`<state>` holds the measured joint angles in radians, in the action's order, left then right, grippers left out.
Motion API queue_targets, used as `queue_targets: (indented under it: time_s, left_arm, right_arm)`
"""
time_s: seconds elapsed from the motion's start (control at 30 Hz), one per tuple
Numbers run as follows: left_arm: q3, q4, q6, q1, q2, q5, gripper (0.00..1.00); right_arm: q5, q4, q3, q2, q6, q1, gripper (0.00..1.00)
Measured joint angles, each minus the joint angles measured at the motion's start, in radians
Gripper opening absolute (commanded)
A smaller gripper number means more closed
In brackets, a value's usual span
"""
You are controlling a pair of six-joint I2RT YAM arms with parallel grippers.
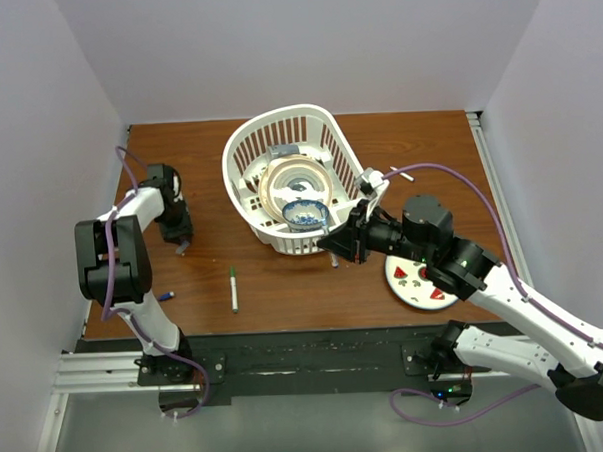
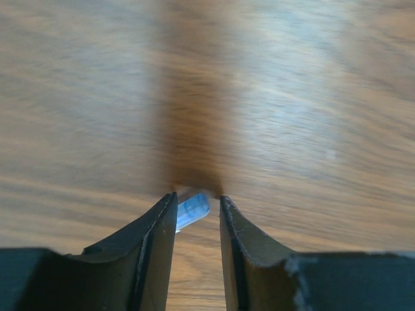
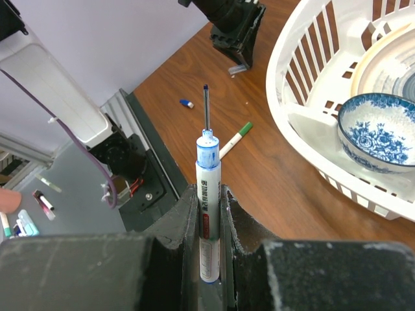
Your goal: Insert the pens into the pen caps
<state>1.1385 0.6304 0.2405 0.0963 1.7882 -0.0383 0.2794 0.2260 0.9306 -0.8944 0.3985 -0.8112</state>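
My right gripper (image 1: 336, 249) (image 3: 209, 192) is shut on a white-barrelled pen (image 3: 208, 167) with a blue collar and a bare thin tip. It holds the pen above the table, just in front of the basket, with the tip pointing toward the back. My left gripper (image 1: 183, 245) (image 2: 198, 198) hangs low over the wood at the left, its jaws close together with a translucent blue pen cap (image 2: 192, 211) between the fingertips. A second white pen (image 1: 233, 287) (image 3: 235, 138) with a green end lies on the table between the arms. A small blue piece (image 1: 165, 295) (image 3: 187, 103) lies near the left front edge.
A white slatted basket (image 1: 240, 149) (image 3: 305, 78) stands at the middle back and holds a plate and a blue patterned bowl (image 1: 306, 214) (image 3: 379, 133). A white plate (image 1: 413, 293) with red pieces lies under the right arm.
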Motion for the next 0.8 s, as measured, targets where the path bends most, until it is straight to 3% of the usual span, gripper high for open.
queue_targets:
  time_s: [0.33, 0.63, 0.8]
  left_arm:
    - [-0.065, -0.038, -0.020, 0.000, -0.037, 0.156, 0.31]
    - [-0.030, 0.053, 0.130, 0.000, -0.166, 0.024, 0.40]
    - [-0.012, 0.048, 0.251, 0.000, -0.266, 0.024, 0.42]
  right_arm:
    - [-0.003, 0.012, -0.002, 0.006, -0.008, 0.000, 0.00]
    - [-0.004, 0.035, -0.002, 0.005, -0.014, 0.000, 0.00]
    - [-0.004, 0.037, -0.002, 0.004, -0.014, 0.000, 0.00]
